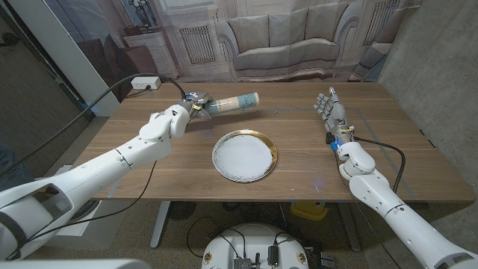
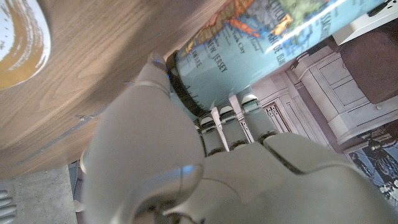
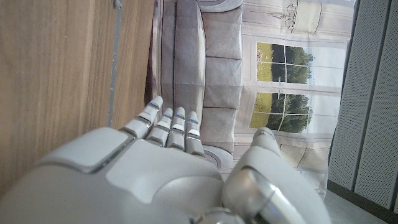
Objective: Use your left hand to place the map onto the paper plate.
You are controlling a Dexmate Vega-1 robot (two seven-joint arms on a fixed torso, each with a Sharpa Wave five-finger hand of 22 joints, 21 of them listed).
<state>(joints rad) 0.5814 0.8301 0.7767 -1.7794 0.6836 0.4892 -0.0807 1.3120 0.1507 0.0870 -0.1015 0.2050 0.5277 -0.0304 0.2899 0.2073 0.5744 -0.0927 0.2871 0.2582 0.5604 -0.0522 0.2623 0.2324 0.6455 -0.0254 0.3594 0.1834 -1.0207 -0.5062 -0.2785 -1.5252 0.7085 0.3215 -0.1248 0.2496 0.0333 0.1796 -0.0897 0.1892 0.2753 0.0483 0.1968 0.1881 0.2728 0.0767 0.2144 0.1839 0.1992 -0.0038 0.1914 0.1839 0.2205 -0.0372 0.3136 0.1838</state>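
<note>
In the head view, the left hand (image 1: 196,104) grips the rolled map (image 1: 233,101) above the table (image 1: 388,119), beyond the paper plate (image 1: 244,155), which holds nothing. The right hand (image 1: 330,110) stands apart, fingers straight, holding nothing. In the left wrist view, fingers (image 2: 239,127) wrap the map (image 2: 261,46).

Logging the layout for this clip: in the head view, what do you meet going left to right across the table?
White power strip → left hand gripping the rolled map → paper plate → right hand, holding nothing.
</note>
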